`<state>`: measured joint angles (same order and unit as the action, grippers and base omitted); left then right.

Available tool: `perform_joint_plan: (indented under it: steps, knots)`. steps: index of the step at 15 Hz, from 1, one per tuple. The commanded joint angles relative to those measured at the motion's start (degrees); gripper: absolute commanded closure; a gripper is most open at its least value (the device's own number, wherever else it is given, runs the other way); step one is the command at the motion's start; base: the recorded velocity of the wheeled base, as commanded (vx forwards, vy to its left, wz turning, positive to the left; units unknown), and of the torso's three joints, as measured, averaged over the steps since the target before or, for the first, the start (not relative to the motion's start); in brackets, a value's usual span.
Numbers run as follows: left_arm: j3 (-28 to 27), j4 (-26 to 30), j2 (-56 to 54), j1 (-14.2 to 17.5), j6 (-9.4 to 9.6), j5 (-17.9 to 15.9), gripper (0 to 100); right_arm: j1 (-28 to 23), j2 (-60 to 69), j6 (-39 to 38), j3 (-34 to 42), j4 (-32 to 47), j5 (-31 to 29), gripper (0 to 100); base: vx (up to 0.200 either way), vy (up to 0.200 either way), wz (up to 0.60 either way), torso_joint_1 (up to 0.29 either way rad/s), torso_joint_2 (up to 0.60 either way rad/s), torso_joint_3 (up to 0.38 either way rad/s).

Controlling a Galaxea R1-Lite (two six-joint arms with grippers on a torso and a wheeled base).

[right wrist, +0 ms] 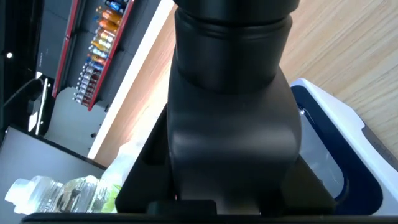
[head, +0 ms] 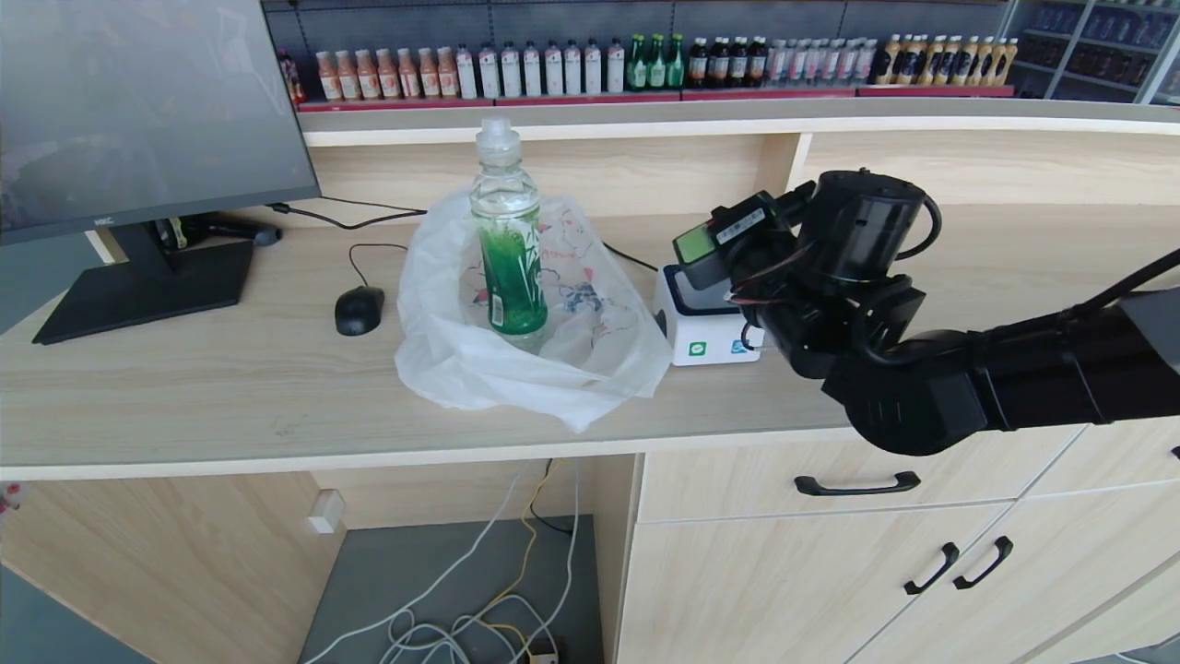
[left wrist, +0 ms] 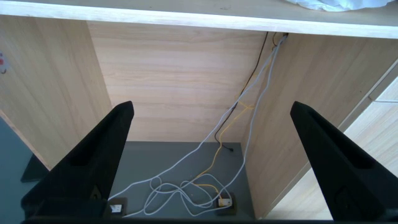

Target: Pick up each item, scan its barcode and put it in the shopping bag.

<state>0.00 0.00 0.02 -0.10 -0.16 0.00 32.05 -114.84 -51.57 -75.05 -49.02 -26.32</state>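
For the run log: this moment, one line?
clear green-labelled bottle: upright in white plastic bag | right hand: above white scanner box | left hand: open, in front of wooden counter

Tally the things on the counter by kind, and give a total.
Bottle: 1
Shopping bag: 1
White scanner box: 1
Mouse: 1
Monitor: 1
Dark object behind the monitor stand, kind unclear: 1
Total: 6
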Motion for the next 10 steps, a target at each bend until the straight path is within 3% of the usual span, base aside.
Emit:
perform_joint_plan:
  steps: [1, 7, 10]
  knots:
    - [0.00, 0.00, -0.02, 0.01, -0.02, 0.00, 0, 0.12, 1.90, 0.33, 0.25, -0.11, -0.14, 100, 0.000, 0.000, 0.00, 0.000, 0.00, 0.000]
    - [0.00, 0.00, -0.02, 0.01, -0.02, 0.00, 0, 0.56, 8.05, 3.67, 2.80, -0.20, -0.22, 100, 0.000, 0.000, 0.00, 0.000, 0.00, 0.000]
    - [0.00, 0.00, -0.02, 0.01, -0.02, 0.00, 0, 2.84, 11.56, 9.03, 5.79, -1.43, -0.84, 100, 0.000, 0.000, 0.00, 0.000, 0.00, 0.000]
